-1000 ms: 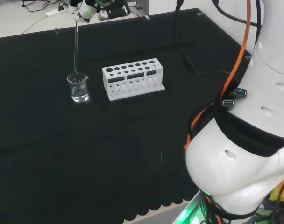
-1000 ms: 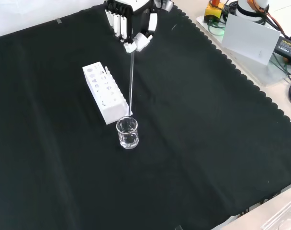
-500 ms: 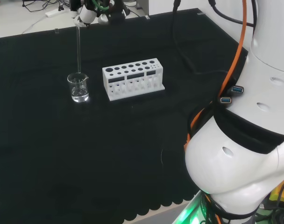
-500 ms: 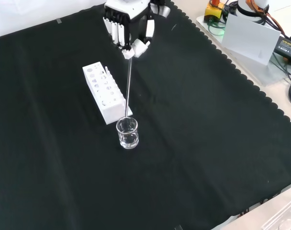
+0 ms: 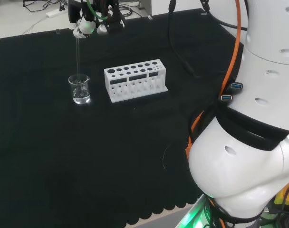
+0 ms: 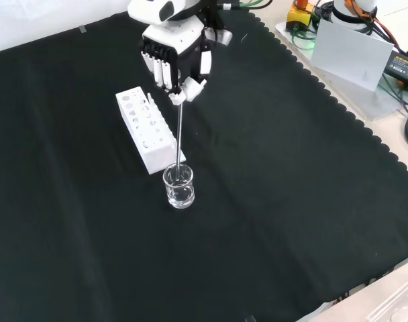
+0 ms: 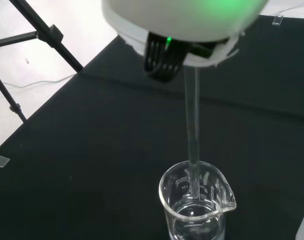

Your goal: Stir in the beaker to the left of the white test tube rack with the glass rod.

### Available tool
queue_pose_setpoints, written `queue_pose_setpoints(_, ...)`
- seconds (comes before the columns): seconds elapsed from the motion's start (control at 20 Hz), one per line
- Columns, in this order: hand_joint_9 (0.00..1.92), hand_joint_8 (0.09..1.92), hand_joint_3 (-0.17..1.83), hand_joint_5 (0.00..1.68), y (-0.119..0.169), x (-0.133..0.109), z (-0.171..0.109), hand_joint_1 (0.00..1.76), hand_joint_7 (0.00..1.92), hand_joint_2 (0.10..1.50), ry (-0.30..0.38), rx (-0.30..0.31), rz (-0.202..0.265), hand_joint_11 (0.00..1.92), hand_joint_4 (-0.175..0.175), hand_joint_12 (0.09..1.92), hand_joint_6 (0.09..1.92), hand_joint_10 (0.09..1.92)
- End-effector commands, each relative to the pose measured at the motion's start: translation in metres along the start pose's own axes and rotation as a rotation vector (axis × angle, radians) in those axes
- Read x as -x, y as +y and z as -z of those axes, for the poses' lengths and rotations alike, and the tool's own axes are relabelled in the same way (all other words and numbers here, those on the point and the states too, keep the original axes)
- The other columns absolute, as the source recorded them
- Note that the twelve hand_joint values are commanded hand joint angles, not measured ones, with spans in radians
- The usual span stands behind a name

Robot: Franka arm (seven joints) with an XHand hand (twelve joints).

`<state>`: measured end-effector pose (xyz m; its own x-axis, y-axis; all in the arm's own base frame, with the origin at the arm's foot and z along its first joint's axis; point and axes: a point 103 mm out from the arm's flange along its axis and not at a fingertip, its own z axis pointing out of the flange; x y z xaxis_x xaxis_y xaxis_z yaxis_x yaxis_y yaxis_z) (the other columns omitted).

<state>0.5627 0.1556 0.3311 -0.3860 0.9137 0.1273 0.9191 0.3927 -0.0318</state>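
A small clear beaker (image 5: 80, 89) (image 6: 179, 186) (image 7: 197, 205) with a little liquid stands on the black cloth, left of the white test tube rack (image 5: 135, 80) in the head view. The hand (image 5: 90, 23) (image 6: 175, 57) hangs above it, its fingers curled round the top of a thin glass rod (image 5: 78, 54) (image 6: 180, 134) (image 7: 193, 120). The rod hangs nearly upright. In the wrist view its lower end sits just inside the beaker's mouth, above the liquid. In the front view the rack (image 6: 147, 128) lies just beyond the beaker, to the upper left.
The arm's big white links (image 5: 249, 142) stand at the right of the head view, with orange and black cables. Boxes and cables lie past the cloth's scalloped edge (image 6: 338, 47) at the front view's upper right. A black tripod leg (image 7: 37, 35) stands beyond the cloth.
The hand has come down with the rod over the second. The rod's lower end, which hung just above the beaker's rim, now reaches into its mouth.
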Motion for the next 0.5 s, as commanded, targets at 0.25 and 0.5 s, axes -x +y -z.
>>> queue_pose_setpoints(0.25, 1.66, 0.97, 0.82, 1.40, 0.002, 0.003, -0.020, 1.33, 1.29, 0.56, -0.009, -0.042, 0.002, 1.69, -0.175, 0.57, 0.23, 0.76)
queue_pose_setpoints(0.5, 1.66, 0.97, 0.82, 1.40, 0.004, 0.006, -0.033, 1.33, 1.29, 0.57, -0.019, -0.070, -0.008, 1.69, -0.175, 0.57, 0.23, 0.76)
